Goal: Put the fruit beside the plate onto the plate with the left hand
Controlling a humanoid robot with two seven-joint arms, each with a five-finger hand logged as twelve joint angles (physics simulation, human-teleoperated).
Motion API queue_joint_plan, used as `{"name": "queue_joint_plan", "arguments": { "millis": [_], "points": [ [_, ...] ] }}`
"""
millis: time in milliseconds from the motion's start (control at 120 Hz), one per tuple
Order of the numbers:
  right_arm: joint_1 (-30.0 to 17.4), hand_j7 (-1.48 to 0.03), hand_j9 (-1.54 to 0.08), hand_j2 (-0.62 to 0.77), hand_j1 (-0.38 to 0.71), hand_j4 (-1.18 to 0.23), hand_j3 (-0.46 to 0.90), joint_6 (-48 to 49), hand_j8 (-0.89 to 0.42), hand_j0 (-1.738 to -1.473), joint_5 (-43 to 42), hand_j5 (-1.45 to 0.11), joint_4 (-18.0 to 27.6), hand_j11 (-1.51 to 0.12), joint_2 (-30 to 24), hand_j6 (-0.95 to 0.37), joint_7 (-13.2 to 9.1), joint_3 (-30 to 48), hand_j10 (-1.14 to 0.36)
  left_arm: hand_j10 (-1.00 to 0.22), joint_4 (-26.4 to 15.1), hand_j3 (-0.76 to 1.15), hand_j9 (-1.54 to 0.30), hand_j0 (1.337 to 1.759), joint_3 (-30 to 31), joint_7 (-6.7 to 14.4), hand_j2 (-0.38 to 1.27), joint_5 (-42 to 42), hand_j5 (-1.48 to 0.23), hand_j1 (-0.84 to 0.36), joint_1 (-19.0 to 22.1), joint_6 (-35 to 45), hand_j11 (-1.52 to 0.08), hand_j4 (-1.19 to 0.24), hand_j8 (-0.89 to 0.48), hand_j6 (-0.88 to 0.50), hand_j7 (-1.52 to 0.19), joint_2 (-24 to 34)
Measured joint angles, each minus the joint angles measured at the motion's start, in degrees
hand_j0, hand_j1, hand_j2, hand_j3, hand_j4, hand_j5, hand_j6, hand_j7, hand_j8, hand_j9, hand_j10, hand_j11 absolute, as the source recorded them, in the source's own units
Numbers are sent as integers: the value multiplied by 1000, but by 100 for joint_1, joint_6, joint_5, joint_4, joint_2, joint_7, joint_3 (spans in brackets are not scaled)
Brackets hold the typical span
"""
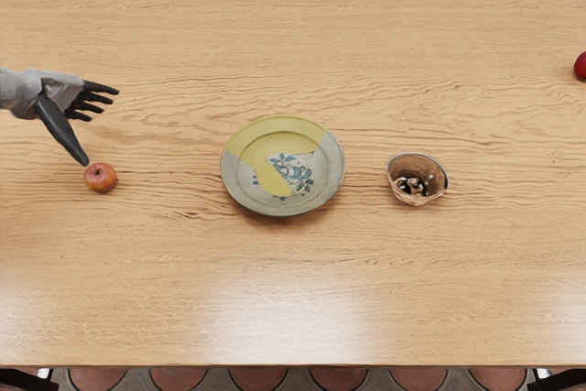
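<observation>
A small red apple [101, 177] lies on the wooden table, well left of the plate. The plate [240, 180] is round, grey-green with a yellow patch and a blue flower motif, and has nothing on it. My left hand [81, 114] comes in from the left edge and hovers just above and left of the apple, fingers spread and holding nothing. Its thumb points down toward the apple without touching it. The right arm is not in view.
A small brown bowl [417, 179] with dark contents stands to the right of the plate. Another red fruit [580, 66] shows partly at the right edge. The table's far edge meets a grey wall.
</observation>
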Motion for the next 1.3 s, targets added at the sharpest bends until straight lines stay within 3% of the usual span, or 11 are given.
{"name": "queue_joint_plan", "arguments": {
  "millis": [475, 742, 858, 1042, 1300],
  "points": [
    [-22, -26, -26, -4, -324, -20, 0, 0, -20, -1658, 0, -26, -13, -26, 0, -20, 0, 14, -20, -6, -89, 0, -5, 1658, 49, -7, 1, 29, -5, 345, 220, 315, -5, -6, -6, -7, -5, 34],
    [-22, -26, -26, -4, -325, -20, 0, -1, -20, -1658, 0, -26, -14, -26, 0, -20, 0, 14, -20, -48, -2461, 0, -60, 1658, 846, -14, 10, -27, -61, 294, 48, 3607, -60, -49, -49, -49, -60, 338],
    [-22, -26, -26, -4, -325, -20, 0, 0, -20, -1658, 0, -26, -14, -26, 0, -20, 0, 14, -20, -69, -3162, 0, -87, 1658, 1119, -11, 14, -27, -88, 269, 60, 4512, -87, -69, -70, -70, -88, 384],
    [-22, -26, -26, -4, -325, -20, 0, -1, -20, -1658, 0, -26, -14, -26, 0, -20, 0, 14, -20, -130, -3627, 0, -166, 1658, 1375, -10, 27, -28, -167, 197, 87, 5028, -166, -130, -130, -130, -167, 652],
    [-22, -26, -26, -4, -324, -20, 0, 0, -20, -1658, 0, -26, -14, -26, 0, -20, 0, 14, -20, -239, -3743, 0, -309, 1658, 1508, -10, 49, 6, -309, 65, 142, 5572, -309, -239, -240, -240, -309, 664]
  ]
}}
